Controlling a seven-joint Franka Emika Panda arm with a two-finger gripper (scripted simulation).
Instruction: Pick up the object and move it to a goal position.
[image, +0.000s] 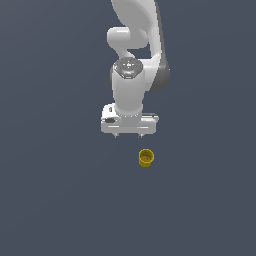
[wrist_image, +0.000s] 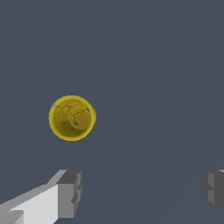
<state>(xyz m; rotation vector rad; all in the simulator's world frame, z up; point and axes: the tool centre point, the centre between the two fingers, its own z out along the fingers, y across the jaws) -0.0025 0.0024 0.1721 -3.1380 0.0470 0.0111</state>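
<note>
Wrist view: yellow cup (wrist_image: 72, 117) upright, outside wide-spread jaws, untouched.

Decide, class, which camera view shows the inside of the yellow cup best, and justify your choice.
The wrist view: it looks straight down into the yellow cup, showing its hollow, mottled interior and rim large. The exterior view shows the cup only small, standing apart from the open gripper, its interior barely visible.
</note>
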